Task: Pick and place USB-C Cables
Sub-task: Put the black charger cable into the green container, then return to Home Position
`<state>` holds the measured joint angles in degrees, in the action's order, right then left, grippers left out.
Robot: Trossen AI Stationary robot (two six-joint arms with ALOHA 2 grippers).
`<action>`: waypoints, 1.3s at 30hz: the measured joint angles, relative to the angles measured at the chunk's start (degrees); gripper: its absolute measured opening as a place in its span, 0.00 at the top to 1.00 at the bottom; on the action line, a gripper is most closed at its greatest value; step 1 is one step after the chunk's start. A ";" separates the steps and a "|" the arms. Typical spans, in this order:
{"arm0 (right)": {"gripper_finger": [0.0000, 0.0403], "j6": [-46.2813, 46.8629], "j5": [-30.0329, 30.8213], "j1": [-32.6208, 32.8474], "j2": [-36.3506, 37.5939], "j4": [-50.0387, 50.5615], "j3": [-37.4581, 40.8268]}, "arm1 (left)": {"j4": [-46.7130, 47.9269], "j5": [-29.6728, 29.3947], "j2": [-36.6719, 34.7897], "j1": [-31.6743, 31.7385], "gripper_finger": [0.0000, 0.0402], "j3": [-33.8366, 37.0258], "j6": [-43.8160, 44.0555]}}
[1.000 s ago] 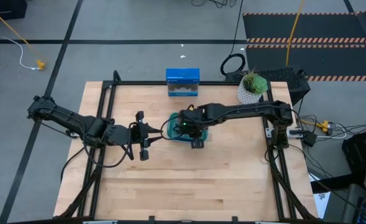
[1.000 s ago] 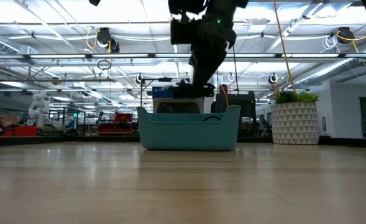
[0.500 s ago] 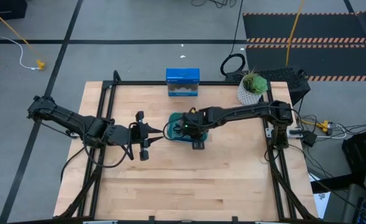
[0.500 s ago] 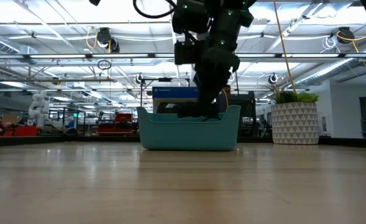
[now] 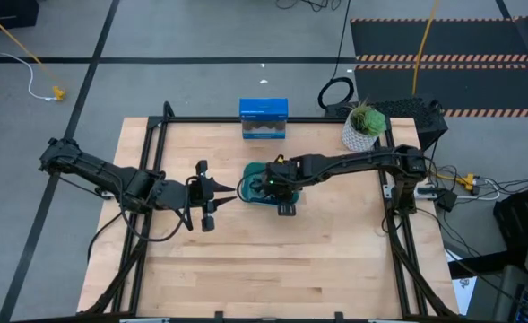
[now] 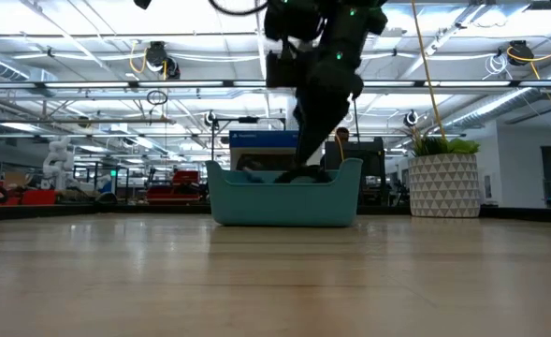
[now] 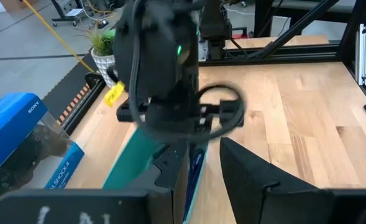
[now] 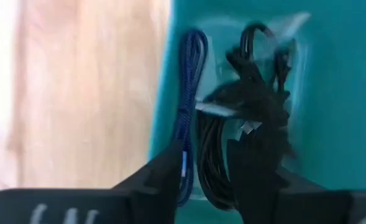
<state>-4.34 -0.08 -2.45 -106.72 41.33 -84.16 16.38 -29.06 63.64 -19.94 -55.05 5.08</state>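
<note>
Right claw [image 8: 198, 180] dipped into teal bin [image 6: 284, 201], apart | cables [image 8: 245, 124] beneath | left claw [image 5: 212, 203] apart

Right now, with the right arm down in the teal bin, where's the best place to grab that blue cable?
Probably mid-length on the blue cable, coming straight down from above. It lies as a long narrow bundle along the teal bin wall, beside the black cables, so the right gripper fingers would likely need to straddle its narrow width, with little room at the wall.

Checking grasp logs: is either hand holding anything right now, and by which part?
Left hand holds nothing; it is open beside the teal bin. Right hand is down in the bin with a black cable bundle between its fingers; an actual grip cannot be told.
</note>
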 joint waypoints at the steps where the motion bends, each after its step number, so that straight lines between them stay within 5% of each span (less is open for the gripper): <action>1: 0.68 0.02 0.00 0.39 0.63 -0.10 0.00 | 0.00 0.00 0.00 0.00 0.76 0.00 0.00; 10: 0.53 1.43 0.43 3.87 8.56 0.15 0.00 | -0.22 -0.02 0.00 0.00 0.76 0.00 -0.55; 21: 0.51 4.01 4.96 9.30 21.95 3.33 2.27 | -2.99 -0.04 0.00 -0.11 0.76 0.00 1.87; 33: 0.51 11.22 9.28 16.03 49.29 -16.78 34.34 | -6.21 -0.08 0.35 -0.39 0.76 0.00 3.66; 39: 0.51 9.23 9.31 19.28 57.18 -29.60 46.63 | -6.87 -0.20 1.20 -1.15 0.76 -0.02 2.92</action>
<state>4.90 9.23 16.83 -49.54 11.73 -37.53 9.51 -29.26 64.84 -21.09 -55.07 8.00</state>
